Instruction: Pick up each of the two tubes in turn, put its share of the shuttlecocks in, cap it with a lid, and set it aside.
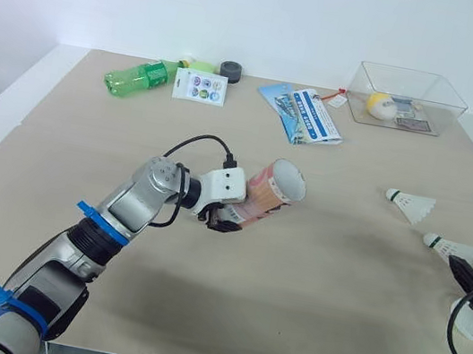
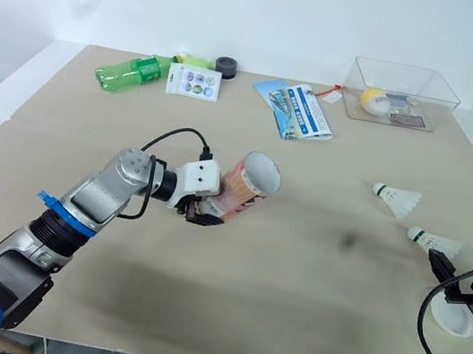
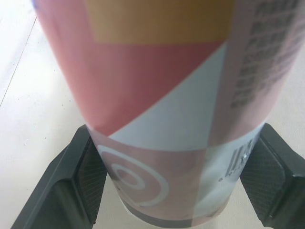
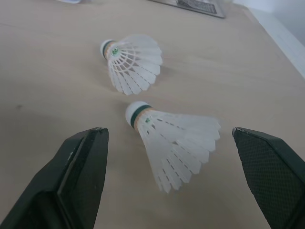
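Nearest the head camera: left arm [image 1: 113,211], reaching from the lower left corner toward mid-table. Left gripper [image 1: 228,215] is clamped on the tube [image 1: 272,189]. In the left wrist view both finger pads [image 3: 90,176] press against opposite sides of the tube's lower end. The tube is pink and white with printed text. It is tilted, with its open mouth toward the right and the far side, and there is no lid on it. I cannot tell whether its base touches the table [image 1: 311,271].

Far edge, left to right:
- green bottle [image 1: 140,77] on its side
- sticker card [image 1: 201,87] just beside it
- dark grey round piece [image 1: 231,70] behind the card
- blue-and-white leaflets [image 1: 304,114]
- clear box [image 1: 408,99] holding a yellow ball [image 1: 379,105] and some flat items I cannot identify

Right side: two shuttlecocks lie on the table, near each other but apart. The far shuttlecock [image 1: 411,204] and the near shuttlecock [image 1: 450,248] both have their cork ends pointing left.

Right gripper [image 4: 169,136] is low over the table at the right edge, with its fingers spread wide and nothing in its grasp. In the right wrist view the near shuttlecock lies in front of the gap between the fingers, touching neither one. The far shuttlecock sits beyond it.
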`<action>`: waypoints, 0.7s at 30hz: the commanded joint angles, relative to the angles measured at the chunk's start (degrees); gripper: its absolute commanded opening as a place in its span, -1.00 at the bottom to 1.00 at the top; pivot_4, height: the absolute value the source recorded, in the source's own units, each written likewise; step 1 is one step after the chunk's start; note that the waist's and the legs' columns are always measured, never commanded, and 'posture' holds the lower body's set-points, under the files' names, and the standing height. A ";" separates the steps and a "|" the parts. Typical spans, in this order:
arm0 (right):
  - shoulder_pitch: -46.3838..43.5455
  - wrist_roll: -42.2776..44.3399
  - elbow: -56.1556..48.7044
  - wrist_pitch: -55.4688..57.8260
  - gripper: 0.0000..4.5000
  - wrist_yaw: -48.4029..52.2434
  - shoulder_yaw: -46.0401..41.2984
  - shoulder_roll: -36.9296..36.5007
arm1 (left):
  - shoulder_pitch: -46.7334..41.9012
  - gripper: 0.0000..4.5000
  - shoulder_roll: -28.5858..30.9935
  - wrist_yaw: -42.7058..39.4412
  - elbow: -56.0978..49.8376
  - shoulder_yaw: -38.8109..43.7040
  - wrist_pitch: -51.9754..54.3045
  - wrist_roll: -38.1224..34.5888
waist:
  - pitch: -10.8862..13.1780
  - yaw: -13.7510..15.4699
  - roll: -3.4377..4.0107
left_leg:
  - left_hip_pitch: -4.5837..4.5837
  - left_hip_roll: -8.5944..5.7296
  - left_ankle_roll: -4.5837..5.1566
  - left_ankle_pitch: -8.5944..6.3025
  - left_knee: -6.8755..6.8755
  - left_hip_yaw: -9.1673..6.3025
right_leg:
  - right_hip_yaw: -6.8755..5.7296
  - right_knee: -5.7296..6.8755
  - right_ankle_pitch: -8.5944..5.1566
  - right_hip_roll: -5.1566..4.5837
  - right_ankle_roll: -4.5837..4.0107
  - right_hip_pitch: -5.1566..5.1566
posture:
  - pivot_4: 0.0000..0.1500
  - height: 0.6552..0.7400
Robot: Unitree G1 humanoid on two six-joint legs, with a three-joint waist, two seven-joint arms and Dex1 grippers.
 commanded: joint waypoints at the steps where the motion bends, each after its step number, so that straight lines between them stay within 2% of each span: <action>1: -1.87 0.49 0.61 0.19 0.98 -1.16 -0.95 -0.39 | -0.03 0.61 -0.20 -0.45 -0.72 -1.12 0.12 -0.14 | 0.00 0.00 0.00 | 0.00 0.00 0.00 0.00 0.01 0.00 | 0.00 0.00 0.00 0.00 0.00 0.00 | 1.00 1.00; 21: -9.85 -0.90 11.21 0.32 0.98 -0.78 5.56 0.50 | 0.62 0.61 0.14 -0.14 -1.15 -1.09 0.45 -0.01 | -0.03 -0.02 0.05 | 0.00 -0.02 0.00 0.00 0.01 0.00 | 0.01 -0.01 0.01 -0.01 0.02 0.02 | 1.00 1.00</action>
